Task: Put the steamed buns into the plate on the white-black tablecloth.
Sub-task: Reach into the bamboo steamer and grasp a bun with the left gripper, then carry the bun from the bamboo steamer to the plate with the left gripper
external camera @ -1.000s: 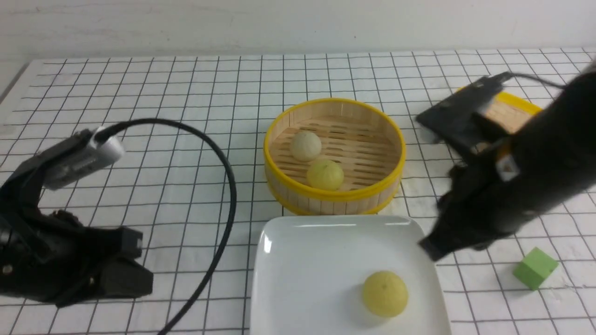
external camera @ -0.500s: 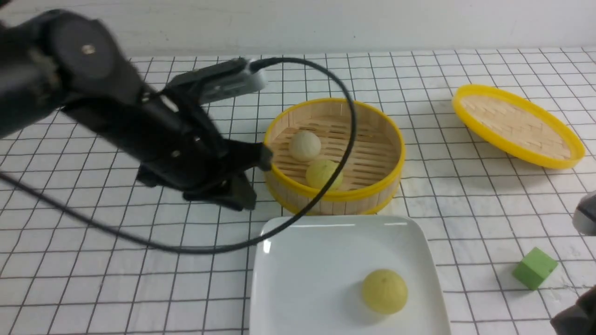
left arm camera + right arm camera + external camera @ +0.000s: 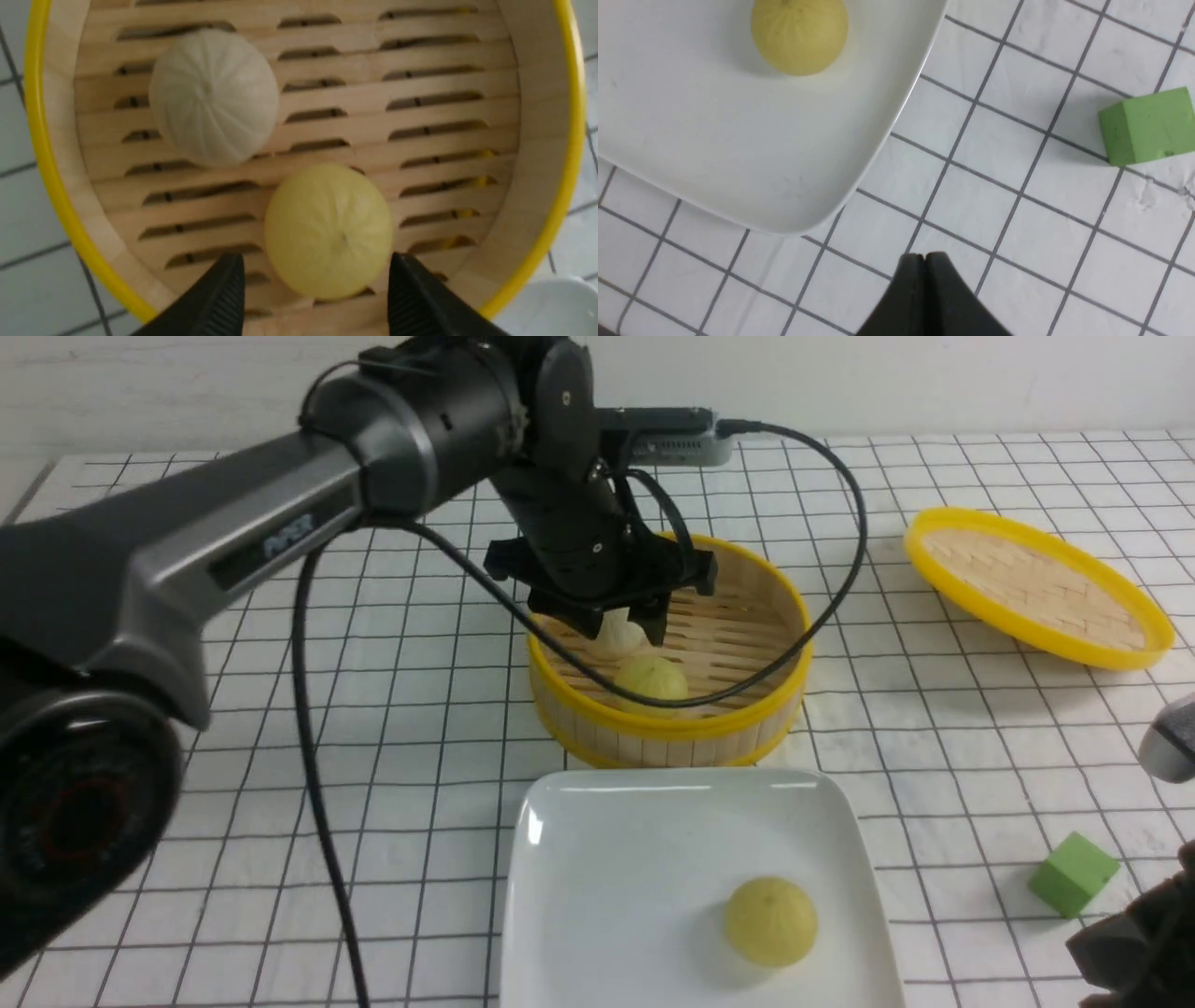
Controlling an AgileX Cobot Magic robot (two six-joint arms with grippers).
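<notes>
Checking left gripper (image 3: 315, 255): found above steamer (image 3: 667, 733), pointing down, jaws spread wide, nothing held. Noting yellow bun (image 3: 329, 231) on the slats, straight ahead of the two fingers (image 3: 219, 298) and centred in the gap, a little clear of each pad. Noting white bun (image 3: 212, 95) farther along the slats, just beside yellow bun and off to one side of the gap. Finding no long axis on either bun, both being round domes; judging no wrist turn necessary. Judging the coming move a straight descent onto yellow bun, then a close across its widest part. Flagging the steamer wall close by the fingers, and white bun as liable to a nudge in case of drift.

Checking right gripper (image 3: 924, 257): jaws pressed together, empty, low over cloth (image 3: 1017, 196), near a corner of plate (image 3: 738, 154), well apart from steamer. Rating left arm the nearer by far.

Recording one plated bun (image 3: 770, 921) toward the plate's front right. Counting two more in steamer; judging roughly a third of the job done.
</notes>
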